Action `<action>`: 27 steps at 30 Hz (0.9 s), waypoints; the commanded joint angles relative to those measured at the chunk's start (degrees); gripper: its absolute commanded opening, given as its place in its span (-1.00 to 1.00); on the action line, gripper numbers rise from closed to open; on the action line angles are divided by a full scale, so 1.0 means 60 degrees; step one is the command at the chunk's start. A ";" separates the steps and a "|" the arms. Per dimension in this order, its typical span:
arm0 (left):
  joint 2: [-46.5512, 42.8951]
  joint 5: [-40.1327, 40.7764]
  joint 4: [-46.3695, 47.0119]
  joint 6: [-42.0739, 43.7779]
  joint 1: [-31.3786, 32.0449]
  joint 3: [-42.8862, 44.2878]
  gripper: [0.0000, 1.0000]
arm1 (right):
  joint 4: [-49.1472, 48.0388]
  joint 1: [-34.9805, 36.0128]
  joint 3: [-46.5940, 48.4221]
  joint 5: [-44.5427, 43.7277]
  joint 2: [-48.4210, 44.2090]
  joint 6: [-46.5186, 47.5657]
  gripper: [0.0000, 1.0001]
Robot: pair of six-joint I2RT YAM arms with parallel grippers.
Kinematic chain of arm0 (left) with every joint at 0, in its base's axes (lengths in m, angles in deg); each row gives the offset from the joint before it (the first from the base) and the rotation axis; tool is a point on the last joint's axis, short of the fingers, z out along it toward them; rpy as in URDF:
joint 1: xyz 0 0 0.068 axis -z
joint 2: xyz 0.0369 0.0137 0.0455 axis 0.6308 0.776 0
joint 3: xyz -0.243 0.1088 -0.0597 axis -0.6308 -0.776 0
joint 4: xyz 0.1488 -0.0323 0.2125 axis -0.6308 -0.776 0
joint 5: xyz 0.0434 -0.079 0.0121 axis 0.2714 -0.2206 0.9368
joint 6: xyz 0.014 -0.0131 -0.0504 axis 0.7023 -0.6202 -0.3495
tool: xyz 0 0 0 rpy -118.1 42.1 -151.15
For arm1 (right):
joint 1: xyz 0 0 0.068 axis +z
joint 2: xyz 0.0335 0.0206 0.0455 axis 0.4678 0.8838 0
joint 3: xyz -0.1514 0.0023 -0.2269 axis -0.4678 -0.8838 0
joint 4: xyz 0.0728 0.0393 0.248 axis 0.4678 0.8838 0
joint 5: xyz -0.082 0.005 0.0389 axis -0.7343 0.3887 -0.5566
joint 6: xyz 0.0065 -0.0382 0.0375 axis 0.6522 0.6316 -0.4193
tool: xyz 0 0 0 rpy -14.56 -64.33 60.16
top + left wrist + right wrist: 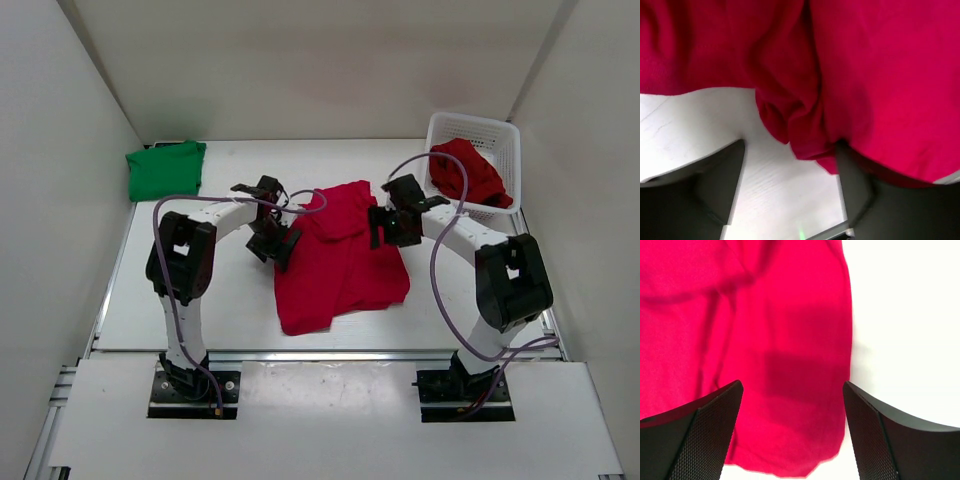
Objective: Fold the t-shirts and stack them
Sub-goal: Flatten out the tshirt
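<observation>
left end effector (276, 240): open; I see it low at the left edge of the spread red t-shirt (340, 262); in the left wrist view its two fingers (715, 180) stand wide apart with bare counter (780, 200) between them; a bunched fold of red cloth hangs by the right-hand finger and hides its tip; nothing is pinched between the jaws
right end effector (384, 222): open; it sits over the right edge of the same shirt, toward the far end; the right wrist view shows both mesh-textured fingers spread wide, red cloth below and between them, white counter off to the right; I cannot tell whether the tips touch the cloth
spread red t-shirt: middle of the counter, between the two arms; rumpled, with an upper layer doubled over at the far end; the near hem runs slanted toward the left arm's base; edges not squared
green t-shirt (166, 170): folded into a compact block in the far left corner of the counter, by the left wall; well apart from both arms
second red t-shirt (468, 172): crumpled in the white mesh basket (500, 135) at the far right corner; it lies inside the basket's near rim
purple cables (436, 270): one loops along each arm from base to wrist
</observation>
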 commanded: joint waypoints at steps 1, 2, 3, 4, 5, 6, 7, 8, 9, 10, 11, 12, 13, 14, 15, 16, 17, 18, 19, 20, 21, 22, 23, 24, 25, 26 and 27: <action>0.0386 -0.0043 0.0404 -0.0128 -0.0070 -0.0232 0.54 | 0.0719 0.0067 -0.0642 -0.0298 -0.0453 -0.0491 0.71; 0.0475 -0.0145 0.0389 -0.0157 -0.0099 -0.0261 0.37 | 0.0692 0.0023 -0.0978 -0.0415 -0.0453 -0.0521 0.71; 0.0490 -0.0392 0.0346 -0.0085 -0.0100 -0.0145 0.19 | 0.0633 0.0008 -0.1040 -0.0387 -0.0453 -0.0667 0.71; 0.0606 -0.0540 0.0244 -0.0069 -0.0100 -0.0100 0.09 | 0.0560 -0.0021 -0.1359 -0.0314 -0.0453 -0.0697 0.70; 0.0578 -0.0817 0.0170 0.0061 -0.0100 -0.0027 -0.14 | 0.0473 -0.0108 -0.1638 -0.0198 -0.0352 -0.0712 0.66; 0.0651 -0.1124 0.0140 0.0048 -0.0143 0.0061 -0.48 | 0.0385 -0.0167 -0.1714 0.0007 -0.0423 -0.0727 0.52; 0.0637 -0.1228 0.0039 0.0077 -0.0144 0.0090 -0.65 | 0.0181 -0.0196 -0.1961 0.0226 -0.0453 -0.0712 0.40; 0.0622 -0.1404 0.0038 0.0019 -0.0202 0.0192 -0.84 | 0.0179 -0.0255 -0.2036 0.0301 -0.0453 -0.0741 0.13; 0.0506 -0.1463 0.0023 0.0091 -0.0318 0.0324 -0.95 | 0.0063 -0.0313 -0.2066 0.0447 -0.0424 -0.0756 -0.13; 0.0374 -0.1464 0.0008 0.0092 -0.0421 0.0354 -0.99 | 0.0134 -0.0299 -0.2109 0.0651 -0.0424 -0.0654 -0.40; 0.0286 -0.1362 -0.0050 0.0106 -0.0625 0.0485 -1.00 | 0.0091 -0.0386 -0.1979 0.0740 -0.0409 -0.0610 -0.56; 0.0256 -0.1231 -0.0108 0.0266 -0.0975 0.0733 -1.00 | 0.0192 -0.0503 -0.1905 0.0828 -0.0424 -0.0740 -0.83; 0.0082 -0.1070 -0.0239 0.0340 -0.1138 0.0880 -1.00 | 0.0237 -0.0533 -0.1774 0.0844 -0.0453 -0.0640 -0.95; 0.0037 -0.1054 -0.0429 0.0399 -0.1517 0.1259 -1.00 | 0.0266 -0.0592 -0.1613 0.0829 -0.0598 -0.0494 -0.99; -0.0022 -0.0880 -0.0663 0.0487 -0.1970 0.1756 -1.00 | 0.0368 -0.0752 -0.1568 0.0786 -0.0672 -0.0449 -0.99; -0.0023 -0.0849 -0.0782 0.0705 -0.2279 0.1993 -1.00 | 0.0282 -0.0768 -0.1336 0.0771 -0.0890 -0.0318 -1.00; -0.0066 -0.0849 -0.1044 0.0693 -0.2674 0.2575 -1.00 | 0.0238 -0.1015 -0.1130 0.0756 -0.1139 -0.0244 -1.00; -0.0052 -0.0689 -0.1148 0.0765 -0.3069 0.3219 -1.00 | 0.0223 -0.1206 -0.1041 0.0799 -0.1316 -0.0258 -1.00; -0.0081 -0.0441 -0.1337 0.0896 -0.3276 0.3689 -1.00 | 0.0194 -0.1367 -0.0779 0.0887 -0.1535 -0.0214 -1.00; -0.0168 -0.0308 -0.1383 0.0956 -0.3467 0.3854 -1.00 | 0.0048 -0.1601 -0.0545 0.1105 -0.1740 -0.0214 -1.00; -0.0300 -0.0002 -0.1325 0.1174 -0.3585 0.4087 -1.00 | 0.0003 -0.1908 -0.0383 0.1339 -0.1858 -0.0272 -0.98; -0.0373 0.0189 -0.1325 0.1335 -0.3629 0.4206 -1.00 | -0.0215 -0.2027 -0.0338 0.2023 -0.1961 -0.0186 -0.98; -0.0519 0.0278 -0.1310 0.1439 -0.3644 0.4250 -1.00 | -0.0463 -0.2231 -0.0366 0.2567 -0.2107 -0.0083 -1.00; -0.0651 0.0569 -0.1267 0.1585 -0.3543 0.4323 -1.00 | -0.0582 -0.2305 -0.0439 0.2819 -0.2239 0.0106 -1.00; -0.0696 0.0717 -0.1295 0.1659 -0.3527 0.4397 -1.00 | -0.0786 -0.2248 -0.0454 0.3053 -0.2327 0.0210 -1.00; -0.0769 0.0748 -0.1310 0.1630 -0.3455 0.4426 -1.00 | -0.0875 -0.2132 -0.0513 0.2983 -0.2430 0.0385 -0.98; -0.0828 0.0719 -0.1296 0.1587 -0.3353 0.4514 -1.00 | -0.0862 -0.1942 -0.0484 0.3011 -0.2445 0.0561 -1.00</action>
